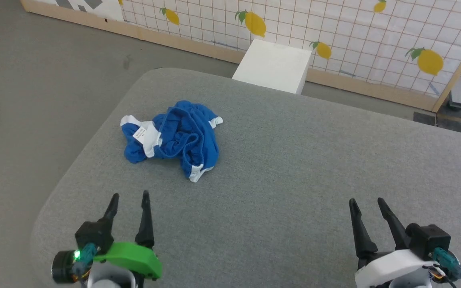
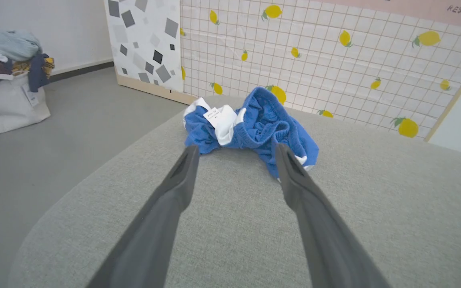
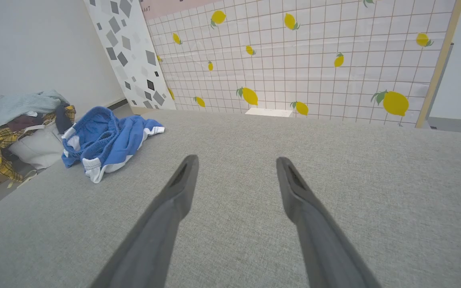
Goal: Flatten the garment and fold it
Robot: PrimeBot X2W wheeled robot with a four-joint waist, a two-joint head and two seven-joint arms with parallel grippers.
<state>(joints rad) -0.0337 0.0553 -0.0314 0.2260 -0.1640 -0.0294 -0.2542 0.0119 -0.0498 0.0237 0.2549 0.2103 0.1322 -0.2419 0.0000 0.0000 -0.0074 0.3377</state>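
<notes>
1. Garment. The garment point(image 1: 172, 138) is a pair of bright blue soft fabric shorts with white trim. It lies crumpled in a loose heap, neither flattened nor folded. The gathered waistband curls through the middle of the heap. White stripe sections show at the left, right and near edges. A small white printed label point(image 1: 140, 134) faces up on the left side; its text is too small to read.

2. Position. The garment rests on the left half of the tabletop point(image 1: 294, 168), towards the far edge. It lies ahead of the left end effector point(image 1: 130, 195), with bare surface between them, and well apart from the right end effector point(image 1: 365, 201).

3. End effectors. Both are released: the fingers of each stand spread wide, with nothing between them. Both hover at the near edge of the tabletop, fingers pointing away from the robot.

4. Surface and room. The tabletop is covered in grey woven fabric and has rounded corners. A grey floor point(image 1: 34, 80) surrounds it. Beyond the far edge stands a white block point(image 1: 272, 66), with a wall panel point(image 1: 350, 32) behind it, printed with a grid and yellow lemons. To the left of that is a white panel point(image 2: 146, 40) with grey squares. A white bag point(image 2: 6, 104) heaped with mixed clothing sits on the floor at the left.

5. Count.
- Garments on the tabletop: one.
- Labels: one.
- End effectors: two, with two dark fingers each.
- White blocks: one.
- Bags of clothing: one.
</notes>
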